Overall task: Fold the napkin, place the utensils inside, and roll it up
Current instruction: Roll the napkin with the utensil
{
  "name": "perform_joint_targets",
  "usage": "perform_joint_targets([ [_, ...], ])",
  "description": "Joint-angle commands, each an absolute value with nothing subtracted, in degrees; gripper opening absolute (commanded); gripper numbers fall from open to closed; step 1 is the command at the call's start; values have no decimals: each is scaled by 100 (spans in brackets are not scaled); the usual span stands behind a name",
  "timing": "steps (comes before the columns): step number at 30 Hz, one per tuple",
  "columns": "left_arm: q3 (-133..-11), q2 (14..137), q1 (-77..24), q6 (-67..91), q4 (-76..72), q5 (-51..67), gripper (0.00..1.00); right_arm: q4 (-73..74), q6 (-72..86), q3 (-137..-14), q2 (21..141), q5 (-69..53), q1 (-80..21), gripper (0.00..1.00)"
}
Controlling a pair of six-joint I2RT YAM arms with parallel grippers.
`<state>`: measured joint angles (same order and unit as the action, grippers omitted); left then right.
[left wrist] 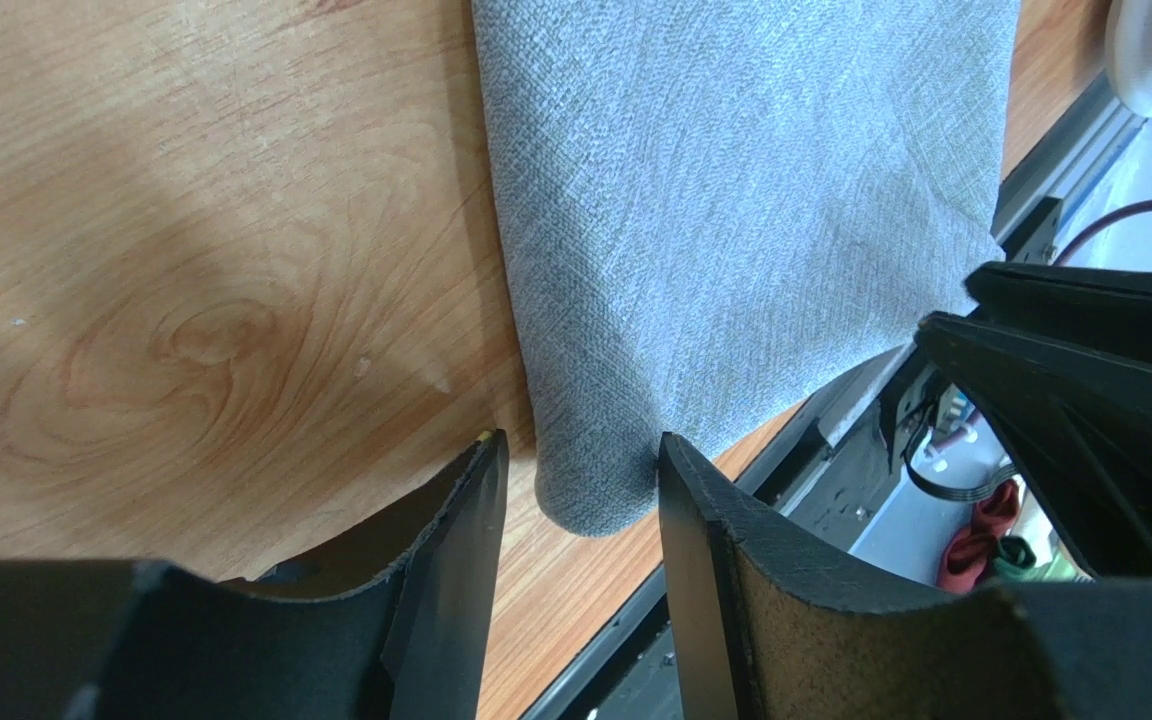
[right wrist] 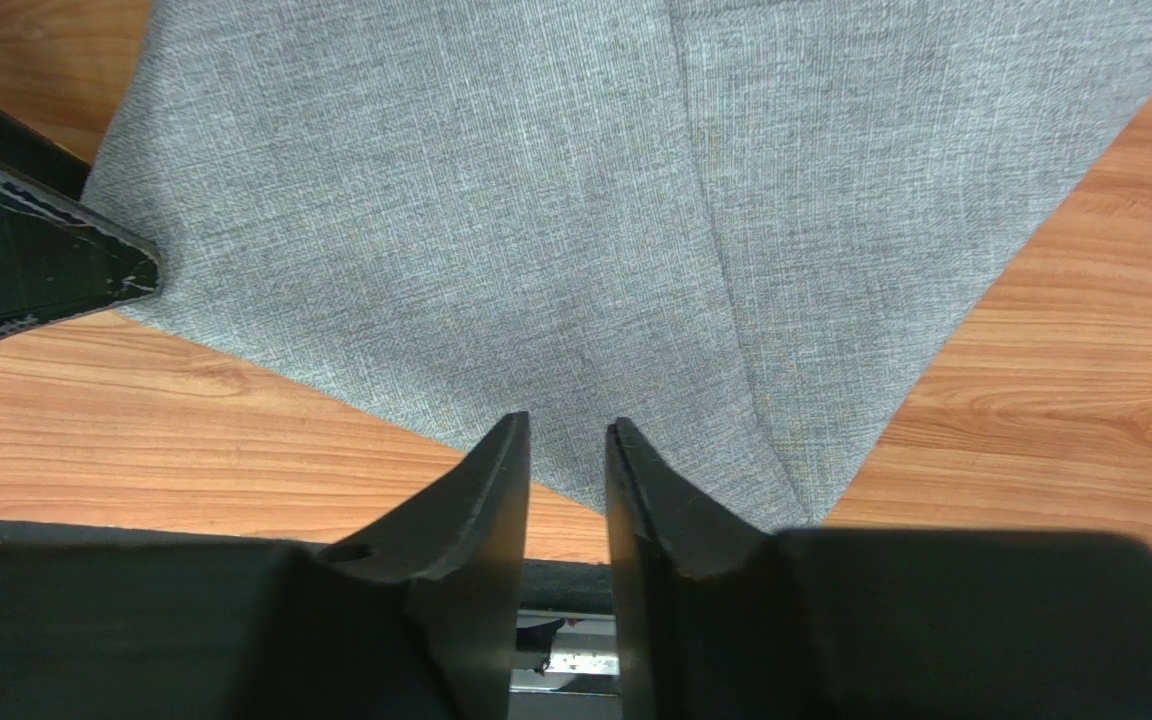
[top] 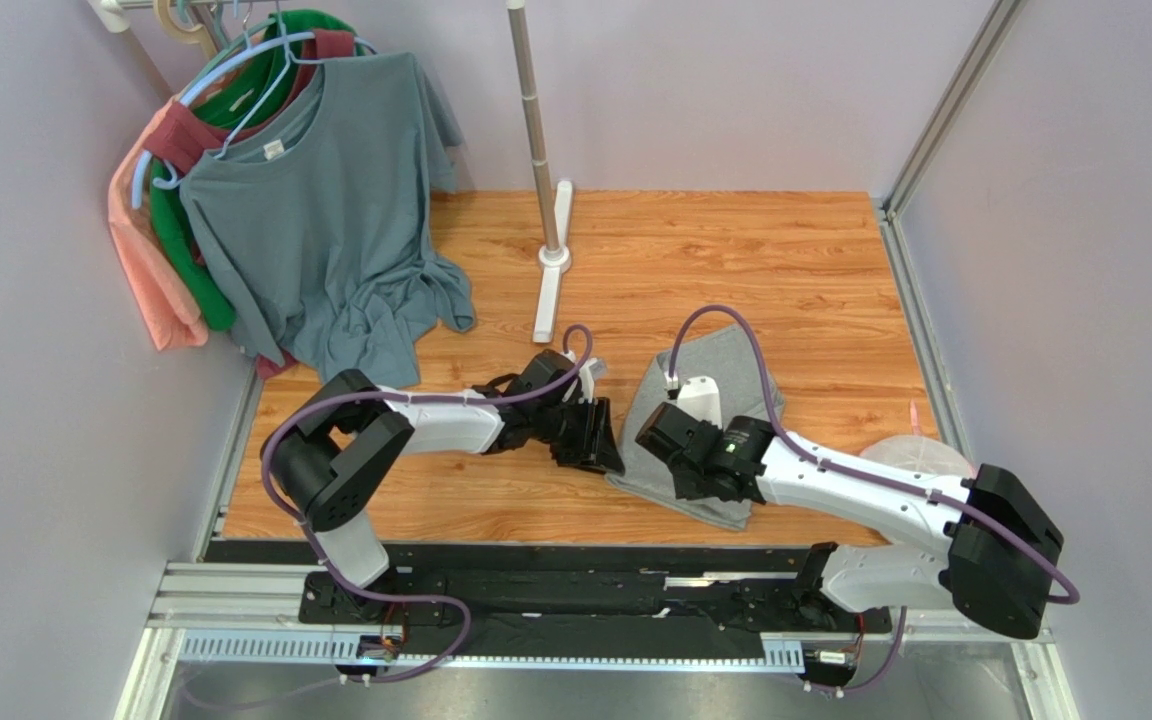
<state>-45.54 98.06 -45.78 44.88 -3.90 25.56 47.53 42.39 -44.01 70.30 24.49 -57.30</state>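
napkin (top: 710,393) mid-frame, long axis up-down | L gripper (left wrist: 582,443) half-spread astride lower-left corner | R gripper (right wrist: 567,423) nearly pressed together at bottom edge — pinch unclear

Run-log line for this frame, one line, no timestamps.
phase: closing in on napkin, not yet lifted | left gripper: jaws apart, straddling corner | right gripper: narrow gap at cloth edge, grip unclear

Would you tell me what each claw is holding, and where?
Left claw straddles a corner of the napkin, unclamped; right claw straddles its near edge, grip unclear.
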Motion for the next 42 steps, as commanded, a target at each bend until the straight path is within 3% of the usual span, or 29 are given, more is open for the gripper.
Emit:
perform_joint_targets([
  [1, -4790, 9861, -4614, 4482, -510, 2637, 50, 4456, 4491, -4245, 7110, 2373, -5695, 22],
  [13, -4930, 9896, -4614, 4324, -290, 2531, 47, 4456, 4808, -3876, 7277, 2364, -5634, 14],
  [25, -5018, 10019, -4614, 4245, -299, 2566, 32, 4465, 4694, -3964, 7163, 2347, -5634, 16],
  [29, -5071, 10055, -4614, 4201, -264, 2575, 19, 4518, 4465, -4148, 7102, 2338, -5634, 18],
  [33, -5185, 10116, -4614, 4079, -45, 2549, 0, 4483, 4070, -4359, 7005, 2399, -5643, 26],
  [42, -5344, 9835, -4193, 3307, 1105, 2382, 0, 3482, 2875, -4588, 7083, 2083, -6038, 52],
])
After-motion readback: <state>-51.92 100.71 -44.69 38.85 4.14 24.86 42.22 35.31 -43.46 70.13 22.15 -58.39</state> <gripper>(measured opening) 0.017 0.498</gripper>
